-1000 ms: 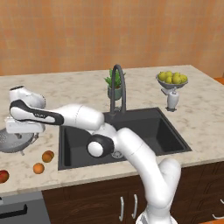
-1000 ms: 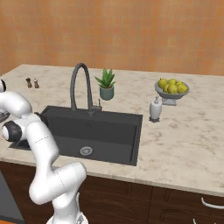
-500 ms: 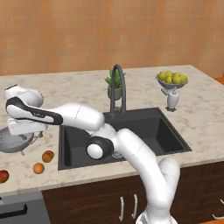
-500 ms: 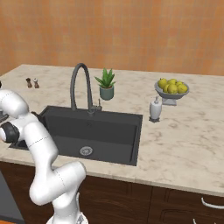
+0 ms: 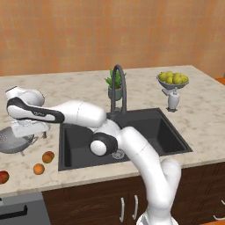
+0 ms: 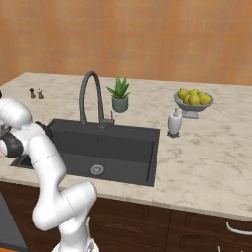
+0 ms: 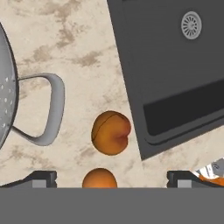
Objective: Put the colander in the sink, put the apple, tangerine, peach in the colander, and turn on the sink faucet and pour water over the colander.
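Marble counter [image 5: 88,85] with colander [image 5: 15,139], fruit

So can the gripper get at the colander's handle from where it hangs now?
Probably yes. The open gripper hangs above the counter beside the colander, its handle unobstructed. The peach and tangerine lie nearby but apart from it.

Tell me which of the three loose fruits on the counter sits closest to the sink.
The peach, creased with a reddish blush. The smooth tangerine lies just past it, and the red apple farthest from the sink.
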Robot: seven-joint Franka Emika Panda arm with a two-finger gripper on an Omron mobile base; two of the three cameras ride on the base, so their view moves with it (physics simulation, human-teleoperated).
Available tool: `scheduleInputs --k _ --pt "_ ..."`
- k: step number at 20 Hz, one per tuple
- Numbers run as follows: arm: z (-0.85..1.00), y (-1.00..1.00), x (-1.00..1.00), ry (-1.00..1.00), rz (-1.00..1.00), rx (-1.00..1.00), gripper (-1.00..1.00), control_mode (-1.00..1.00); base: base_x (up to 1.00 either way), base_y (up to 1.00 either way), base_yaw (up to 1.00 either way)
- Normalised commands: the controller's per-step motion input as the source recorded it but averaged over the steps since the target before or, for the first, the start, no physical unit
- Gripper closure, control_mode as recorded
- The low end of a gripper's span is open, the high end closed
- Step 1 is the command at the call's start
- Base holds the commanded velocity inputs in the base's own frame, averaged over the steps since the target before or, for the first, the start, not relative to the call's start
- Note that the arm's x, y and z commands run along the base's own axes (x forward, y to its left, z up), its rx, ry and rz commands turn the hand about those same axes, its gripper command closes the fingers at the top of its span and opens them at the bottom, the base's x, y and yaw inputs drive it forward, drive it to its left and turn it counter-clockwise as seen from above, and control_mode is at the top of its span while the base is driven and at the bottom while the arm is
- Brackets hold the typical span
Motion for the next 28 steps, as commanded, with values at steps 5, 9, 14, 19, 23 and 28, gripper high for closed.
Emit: scheduleInputs --k 5,9,14,19,23,28 --pt "-0.06 -0.98 -0.33 -0.36 -0.07 0.52 -1.0 -1.0 0.0 0.0 0.0" --pt "-0.4 -0.59 -0.46 -0.33 -0.07 0.42 -1.0 -1.0 0.0 0.0 0.0" --pt "-0.34 -0.4 -0.04 -0.31 -0.15 0.48 -1.0 -1.0 0.0 0.0 0.0" --pt "0.0 -0.03 0.14 0.04 0.03 0.15 -1.0 -1.0 0.0 0.0 0.0" --pt "0.0 0.18 0.43 0.14 0.14 0.05 -1.0 -1.0 0.0 0.0 0.0" --pt "0.13 0.13 0.4 0.15 0.1 0.04 -1.0 -1.0 0.0 0.0 0.0"
